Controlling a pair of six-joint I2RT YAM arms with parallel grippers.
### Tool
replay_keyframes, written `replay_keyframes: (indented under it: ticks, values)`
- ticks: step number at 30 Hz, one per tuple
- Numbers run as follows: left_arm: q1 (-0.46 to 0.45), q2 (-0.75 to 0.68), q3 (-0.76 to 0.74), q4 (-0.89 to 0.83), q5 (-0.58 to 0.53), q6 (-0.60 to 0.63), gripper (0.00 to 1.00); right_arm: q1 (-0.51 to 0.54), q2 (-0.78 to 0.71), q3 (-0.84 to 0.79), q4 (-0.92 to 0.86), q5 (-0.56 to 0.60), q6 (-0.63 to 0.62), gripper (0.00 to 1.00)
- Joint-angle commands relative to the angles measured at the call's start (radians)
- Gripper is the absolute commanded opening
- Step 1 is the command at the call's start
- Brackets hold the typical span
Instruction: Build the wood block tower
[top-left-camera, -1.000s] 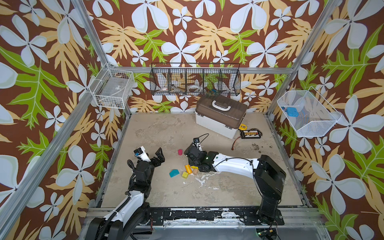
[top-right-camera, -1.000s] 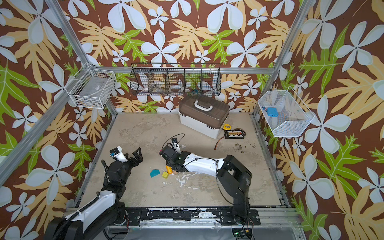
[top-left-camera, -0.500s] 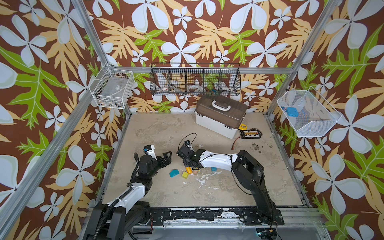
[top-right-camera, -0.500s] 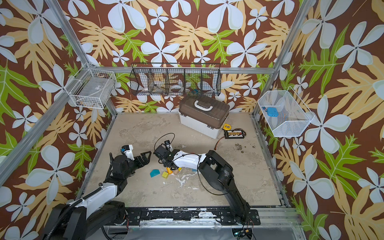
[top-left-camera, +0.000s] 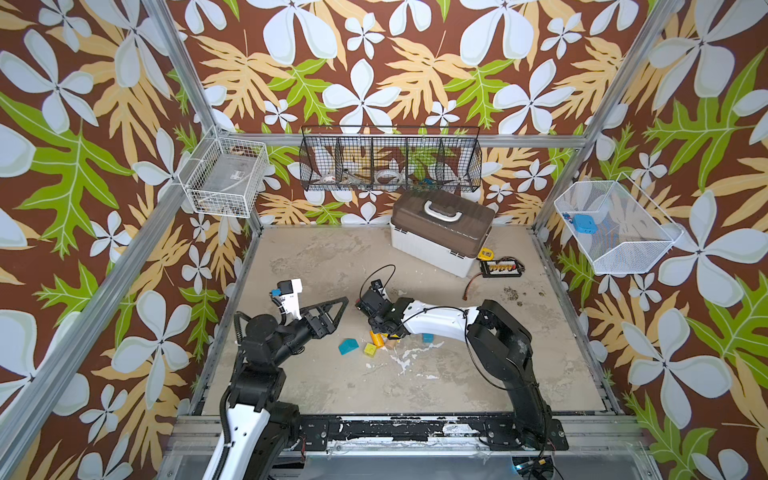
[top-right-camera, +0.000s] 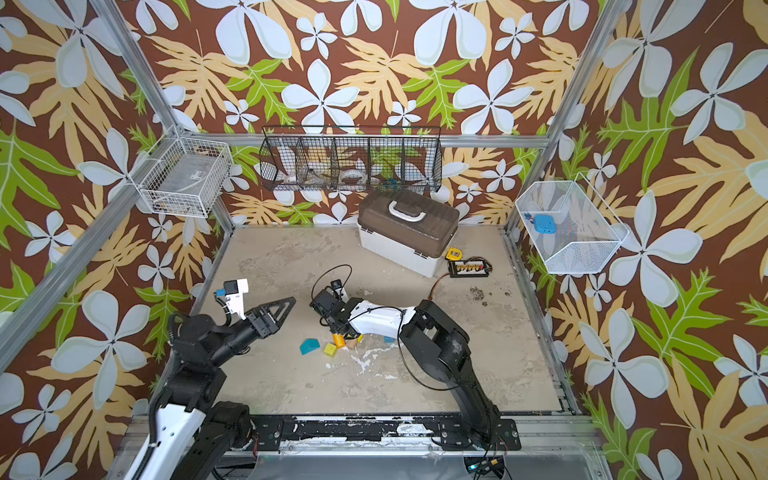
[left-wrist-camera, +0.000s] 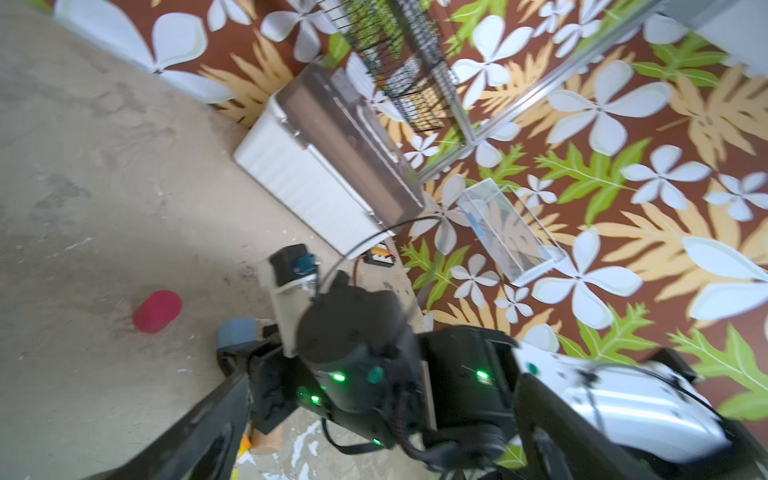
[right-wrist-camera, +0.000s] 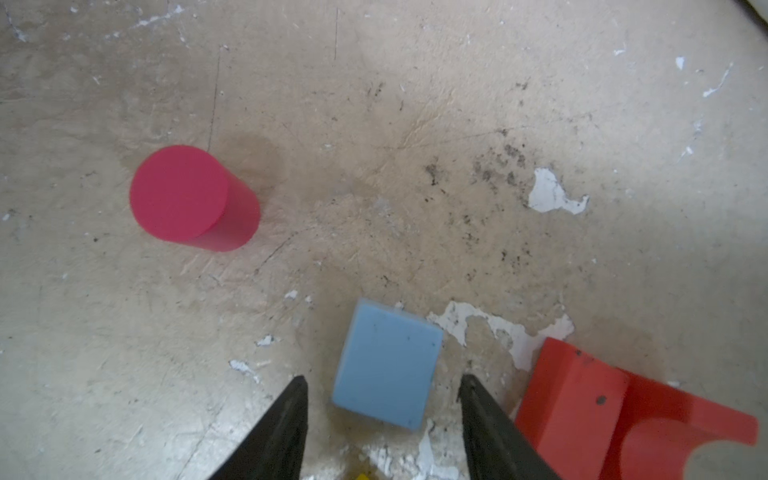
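Blocks on the bench (top-left-camera: 316, 386), as I see them from my station. They lie loose near its middle. In a top view a teal roof piece (top-left-camera: 348, 346), a yellow cube (top-left-camera: 370, 349) and an orange cylinder (top-left-camera: 378, 338) sit near the right end effector (right-wrist-camera: 384, 380). In the right wrist view its jaws stand apart, straddling a blue block (right-wrist-camera: 388, 365) with a gap on each side. A red arch (right-wrist-camera: 582, 399) lies just beside it, and a pink cylinder (right-wrist-camera: 191, 199) well apart. The left end effector (top-left-camera: 338, 311) hovers spread wide, holding nothing.
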Motion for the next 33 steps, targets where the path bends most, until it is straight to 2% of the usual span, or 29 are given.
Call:
replay_keyframes:
  ticks: [1, 3, 4, 5, 8, 9, 12, 14, 17, 19, 25, 33]
  values:
    - [0.000, -0.020, 0.159, -0.323, -0.093, 0.214, 1.00, -0.003, 0.000, -0.002, 0.005, 0.028, 0.001, 0.57]
    - [-0.004, 0.001, 0.275, -0.502, -0.316, 0.360, 1.00, -0.002, -0.004, -0.010, 0.015, 0.025, 0.010, 0.55]
    - [-0.016, 0.003, 0.280, -0.537, -0.415, 0.352, 1.00, -0.002, -0.005, -0.013, 0.018, 0.025, 0.014, 0.54]
    - [-0.025, -0.007, 0.242, -0.518, -0.434, 0.324, 1.00, -0.002, -0.003, -0.016, 0.022, 0.026, 0.018, 0.53]
    - [-0.025, -0.049, 0.054, -0.278, -0.131, 0.275, 1.00, -0.002, 0.009, -0.007, 0.015, 0.034, 0.028, 0.49]
    - [-0.025, -0.045, 0.036, -0.259, -0.129, 0.263, 1.00, -0.002, 0.013, -0.004, 0.015, 0.035, 0.031, 0.48]
    - [-0.025, -0.025, 0.072, -0.323, -0.242, 0.281, 1.00, -0.002, 0.025, 0.002, 0.015, 0.028, 0.039, 0.44]
    - [-0.025, -0.046, 0.060, -0.319, -0.258, 0.269, 1.00, -0.002, 0.032, 0.009, 0.021, 0.017, 0.039, 0.44]
    - [-0.025, -0.092, 0.043, -0.304, -0.214, 0.263, 1.00, -0.002, 0.045, 0.032, 0.009, 0.015, 0.037, 0.42]
    - [-0.024, -0.108, 0.045, -0.305, -0.223, 0.263, 1.00, -0.002, 0.047, 0.041, 0.003, 0.020, 0.037, 0.40]
    - [-0.024, -0.089, 0.043, -0.309, -0.220, 0.261, 1.00, -0.003, 0.017, 0.043, -0.016, 0.033, 0.042, 0.27]
    - [-0.025, -0.103, 0.042, -0.307, -0.220, 0.261, 1.00, -0.002, -0.155, -0.094, 0.005, 0.041, 0.094, 0.20]
